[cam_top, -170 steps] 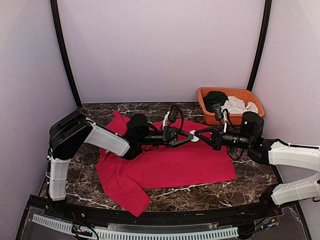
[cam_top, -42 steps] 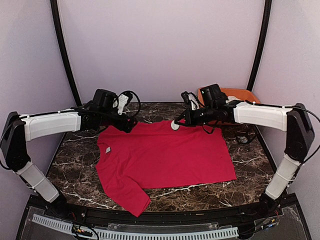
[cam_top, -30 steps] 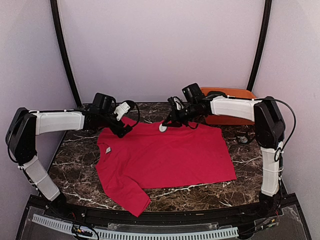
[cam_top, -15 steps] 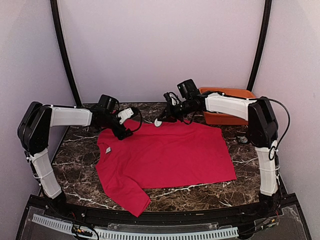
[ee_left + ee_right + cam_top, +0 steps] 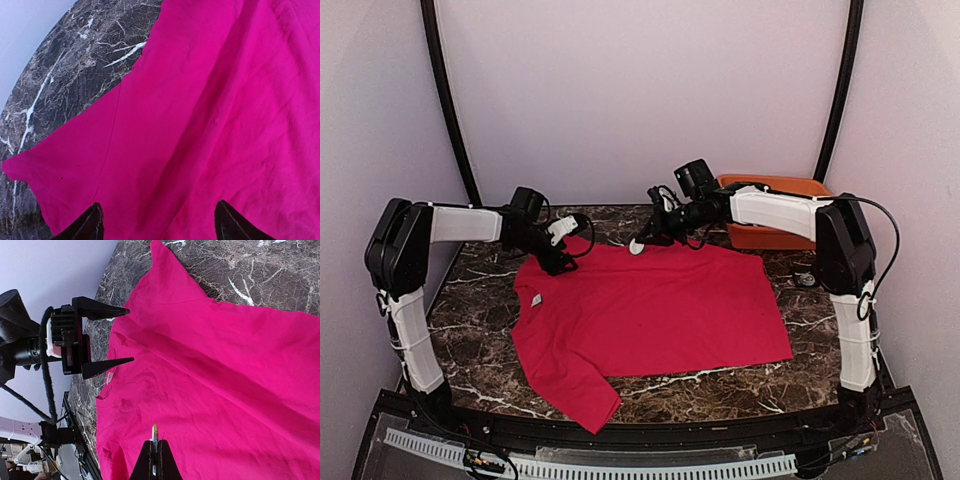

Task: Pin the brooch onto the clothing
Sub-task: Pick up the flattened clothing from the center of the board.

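Both arms, we see, reach over the red T-shirt's (image 5: 660,310) far edge: left gripper (image 5: 129,335) spread, right gripper (image 5: 643,243) pinching the brooch (image 5: 636,246) nearby.

Probably a lab test booth: plain pale walls (image 5: 640,90) enclosing a marble table (image 5: 470,300).

T-shirt (image 5: 650,310) spread on table (image 5: 470,300); basket (image 5: 770,240) behind right; brooch (image 5: 636,246) over shirt's far edge.
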Tool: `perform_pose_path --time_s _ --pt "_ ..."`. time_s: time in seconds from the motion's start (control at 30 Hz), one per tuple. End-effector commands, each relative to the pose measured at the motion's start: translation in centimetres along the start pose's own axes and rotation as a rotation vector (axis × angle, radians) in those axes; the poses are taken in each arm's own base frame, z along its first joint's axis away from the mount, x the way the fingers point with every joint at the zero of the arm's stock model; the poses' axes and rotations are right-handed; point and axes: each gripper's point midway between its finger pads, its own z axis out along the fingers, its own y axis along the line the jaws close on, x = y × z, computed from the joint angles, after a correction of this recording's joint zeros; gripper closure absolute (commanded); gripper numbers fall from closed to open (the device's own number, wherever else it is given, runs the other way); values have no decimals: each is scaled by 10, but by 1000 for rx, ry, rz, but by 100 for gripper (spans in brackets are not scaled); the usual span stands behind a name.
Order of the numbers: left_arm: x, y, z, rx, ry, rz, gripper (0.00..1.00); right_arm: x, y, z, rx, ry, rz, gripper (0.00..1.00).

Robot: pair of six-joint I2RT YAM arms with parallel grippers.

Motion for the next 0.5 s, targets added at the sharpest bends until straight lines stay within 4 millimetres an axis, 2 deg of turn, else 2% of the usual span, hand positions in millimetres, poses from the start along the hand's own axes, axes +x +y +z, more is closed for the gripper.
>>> perform_pose_path --time_s 0.0,0.2,0.3,0.43,0.47 --pt "9 -15 13 108 41 -22 28 1 2 0 13 -10 -15 100" --pt "14 -23 19 155 51 -36 31 -2 3 0 12 -14 -17 100" --pt "15 -19 22 138 52 -35 33 -2 3 0 8 -14 -16 100" --pt "14 -17 28 141 54 -55 47 0 3 1 2 -7 -15 100" --pt "15 -18 30 148 57 -61 47 1 3 2 1 -4 -14 100"
